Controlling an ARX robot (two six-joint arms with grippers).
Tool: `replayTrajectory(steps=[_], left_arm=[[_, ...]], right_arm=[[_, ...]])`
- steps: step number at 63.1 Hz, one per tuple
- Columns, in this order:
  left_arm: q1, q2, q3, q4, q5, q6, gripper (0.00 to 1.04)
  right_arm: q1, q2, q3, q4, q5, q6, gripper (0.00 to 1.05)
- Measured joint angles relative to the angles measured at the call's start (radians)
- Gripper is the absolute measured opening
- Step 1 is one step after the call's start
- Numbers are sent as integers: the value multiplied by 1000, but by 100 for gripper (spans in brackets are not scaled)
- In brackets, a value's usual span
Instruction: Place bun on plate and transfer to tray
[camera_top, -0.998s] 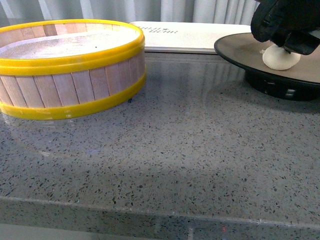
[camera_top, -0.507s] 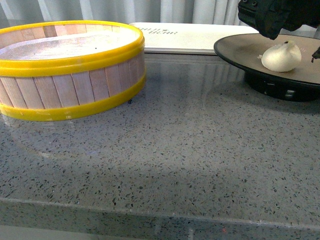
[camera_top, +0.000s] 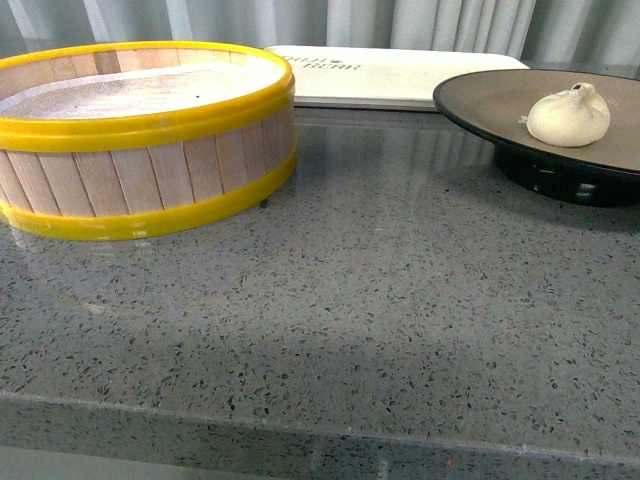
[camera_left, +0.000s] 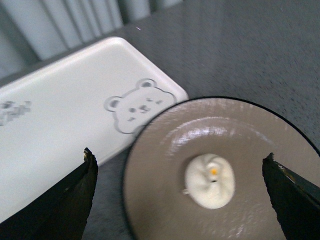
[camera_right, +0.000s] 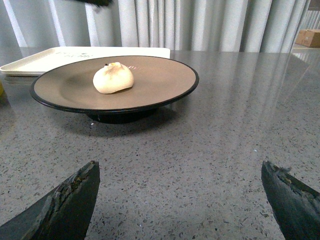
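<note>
- Front view: a grey speckled surface (camera_top: 400, 300) carries everything.
- A yellow-rimmed wooden steamer basket (camera_top: 140, 170) stands at the left.
- A white tray (camera_top: 400, 75) lies at the back.
- The brown plate (camera_top: 500, 100) stands at the right on the surface, just beside the tray.
- The bun (camera_top: 568, 117) sits upright on the plate.
- The left gripper (camera_left: 179, 153) hangs above the plate, released and empty.
- The right gripper (camera_right: 180, 165), low over the surface and facing the plate, is spread wide and holds nothing.

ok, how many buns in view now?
1. The small white pleated steamed bun sits on the round brown-grey, black-rimmed plate. Inside the yellow-rimmed wooden steamer basket, the near part is hidden, so more could sit there.
</note>
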Motion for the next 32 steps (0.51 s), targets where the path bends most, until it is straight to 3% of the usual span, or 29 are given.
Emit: replayTrajectory(steps=[13, 28, 32], left_arm=[[203, -359, -370, 101, 61, 2, 98], [502, -687, -731, 82, 258, 12, 98], [561, -731, -786, 100, 265, 14, 97]], right_arm=[[0, 0, 0, 0, 0, 0, 96], [0, 0, 0, 0, 0, 0, 96], [0, 0, 0, 0, 0, 0, 96]])
